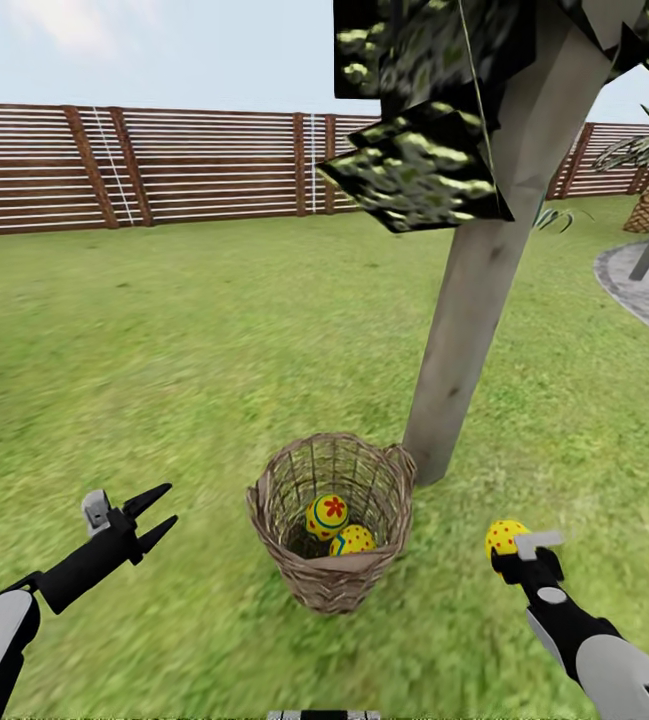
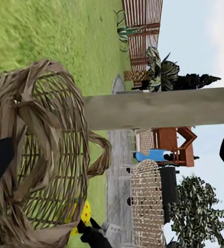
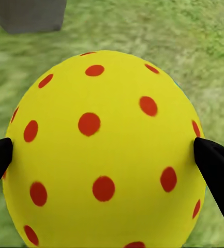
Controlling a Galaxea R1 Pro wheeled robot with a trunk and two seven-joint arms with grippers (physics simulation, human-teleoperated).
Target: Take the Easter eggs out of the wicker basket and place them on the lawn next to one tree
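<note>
1. The dotted egg was gripped tight by the right gripper, held up above the lawn to the right of the wicker basket.
2. In the right wrist view the egg was pinched across its fat middle by two dark fingertips.
3. The egg looked smooth and round, so it was likely slippery and could be squeezed out if pinched off-centre.
4. It seemed small and light, probably hard-shelled.
5. The flower egg and another egg, its pattern hard to make out, were left in the basket.
6. The left gripper was spread open and empty, left of the basket.
7. The tree was seen just behind the basket.
</note>
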